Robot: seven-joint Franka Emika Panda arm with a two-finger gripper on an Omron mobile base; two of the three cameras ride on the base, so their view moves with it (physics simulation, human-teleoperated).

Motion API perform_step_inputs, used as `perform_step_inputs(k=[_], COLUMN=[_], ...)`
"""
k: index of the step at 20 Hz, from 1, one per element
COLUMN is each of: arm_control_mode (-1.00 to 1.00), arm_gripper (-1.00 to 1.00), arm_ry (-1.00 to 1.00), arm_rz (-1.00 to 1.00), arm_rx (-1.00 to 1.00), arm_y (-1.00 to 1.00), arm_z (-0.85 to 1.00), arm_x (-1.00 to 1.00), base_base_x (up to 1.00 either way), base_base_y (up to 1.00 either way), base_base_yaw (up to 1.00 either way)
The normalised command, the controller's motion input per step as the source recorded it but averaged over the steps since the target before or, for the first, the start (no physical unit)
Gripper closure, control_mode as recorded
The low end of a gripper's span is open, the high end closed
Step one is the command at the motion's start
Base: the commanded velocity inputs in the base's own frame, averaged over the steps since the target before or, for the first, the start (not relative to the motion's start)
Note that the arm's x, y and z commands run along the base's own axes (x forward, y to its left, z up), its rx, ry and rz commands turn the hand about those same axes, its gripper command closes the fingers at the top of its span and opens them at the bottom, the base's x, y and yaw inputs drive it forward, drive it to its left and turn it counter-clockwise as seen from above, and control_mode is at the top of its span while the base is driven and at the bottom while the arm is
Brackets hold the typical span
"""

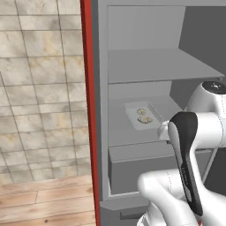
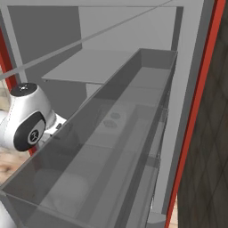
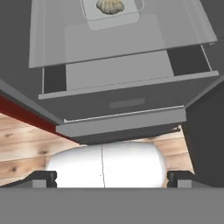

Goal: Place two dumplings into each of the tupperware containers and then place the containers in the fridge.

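Observation:
One tupperware container (image 1: 142, 115) lies on the fridge's (image 1: 102, 132) middle shelf with two dumplings (image 1: 143, 115) side by side in it. In the hand view the same container (image 3: 114, 16) sits at the top edge on that shelf, one dumpling (image 3: 109, 5) showing in it. Through the clear door bin in the right base view, the container (image 2: 111, 120) appears faintly. My gripper (image 3: 111, 177) is open, fingertips (image 3: 43, 177) spread wide with nothing between them, pulled back from the shelf and pointing at the fridge's lower front.
The fridge stands open with a red outer edge (image 1: 89, 110). A grey drawer (image 3: 127, 83) sits slightly pulled out under the shelf. A long clear door bin (image 2: 111, 147) crosses the right base view. Tiled wall (image 1: 39, 88) and wooden floor (image 1: 44, 203) lie to the left.

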Motion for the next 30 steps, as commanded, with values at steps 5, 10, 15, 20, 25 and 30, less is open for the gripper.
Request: perform_step_inputs(k=[5,10,15,20,25,30], arm_control_mode=[-1.0,-1.0,1.0,1.0,1.0,1.0], arm_gripper=[-1.0,-1.0,-1.0,-1.0,-1.0,-1.0], arm_ry=[-0.01,-0.01,0.0,0.0,0.0,0.0], arm_rz=[0.0,0.05,0.0,0.0,0.0,0.0], arm_rx=[0.0,0.0,-0.03,0.0,0.0,0.0], arm_y=[-0.01,-0.01,0.01,0.0,0.0,0.0], arm_z=[0.0,0.0,0.0,0.0,0.0,0.0], arm_x=[-0.07,-0.02,-0.04,0.0,0.0,0.0], base_base_x=[0.0,0.0,-0.04,-0.87,-0.96,-0.63], base_base_y=[0.0,0.0,0.02,0.5,0.92,0.86], base_base_yaw=[0.0,0.0,0.0,0.04,0.39,0.85])
